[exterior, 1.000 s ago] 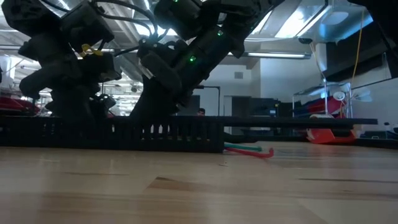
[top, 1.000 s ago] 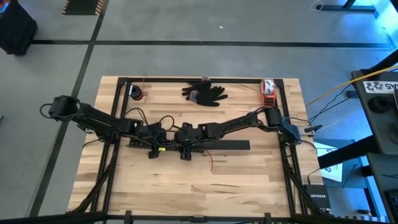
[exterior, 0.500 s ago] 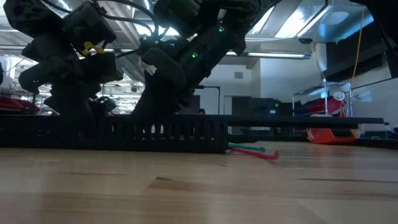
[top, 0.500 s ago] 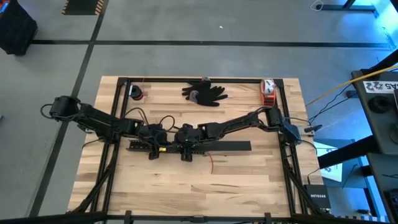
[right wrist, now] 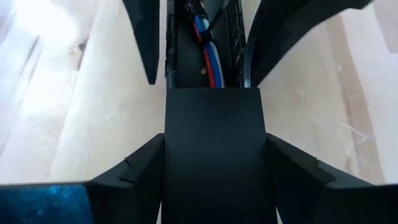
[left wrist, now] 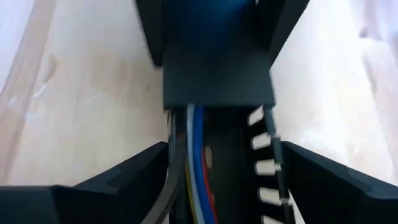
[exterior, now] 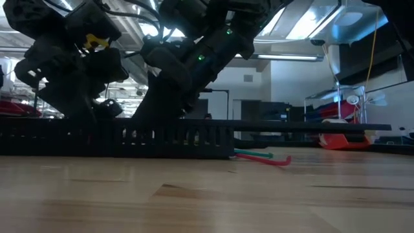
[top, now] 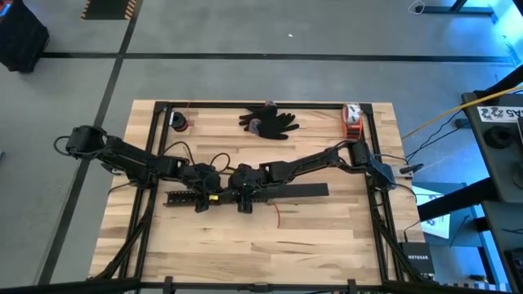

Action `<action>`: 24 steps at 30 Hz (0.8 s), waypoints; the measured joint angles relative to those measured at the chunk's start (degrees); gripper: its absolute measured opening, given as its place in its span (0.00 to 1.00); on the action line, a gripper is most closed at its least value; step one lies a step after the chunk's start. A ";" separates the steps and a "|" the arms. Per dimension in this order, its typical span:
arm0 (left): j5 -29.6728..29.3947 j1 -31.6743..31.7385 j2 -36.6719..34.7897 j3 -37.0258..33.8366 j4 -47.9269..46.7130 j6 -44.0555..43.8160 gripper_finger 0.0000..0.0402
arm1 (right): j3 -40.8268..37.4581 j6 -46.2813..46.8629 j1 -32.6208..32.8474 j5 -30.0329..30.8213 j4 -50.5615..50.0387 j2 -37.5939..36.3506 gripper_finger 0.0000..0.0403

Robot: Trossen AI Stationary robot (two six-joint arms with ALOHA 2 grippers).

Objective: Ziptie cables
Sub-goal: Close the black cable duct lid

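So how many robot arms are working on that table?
2. The left arm reaches in from the table's left side and the right arm from its right. They meet mid-table over the long black slotted bar. None seems hidden.

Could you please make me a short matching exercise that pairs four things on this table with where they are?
Things:
1. glove
2. cables
3. left gripper
4. right gripper

Places:
A. over the slotted bar, nearer its left end
B. lying inside the slotted bar's channel
C. flat at the table's far edge
D. at mid-table, where the flat black cover ends over the channel

Pairs: 1-C, 2-B, 3-A, 4-D
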 joint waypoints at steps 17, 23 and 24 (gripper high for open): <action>-3.98 -0.17 2.62 -0.64 2.73 -0.02 0.51 | -0.20 0.86 0.00 0.43 1.18 0.04 0.56; -1.40 -0.27 2.52 -0.68 3.18 1.62 0.55 | -0.08 1.82 0.04 0.23 -0.23 -0.04 0.56; -1.27 -0.20 2.52 -0.68 3.20 1.49 0.57 | -0.06 1.86 0.04 0.24 -0.35 -0.04 0.56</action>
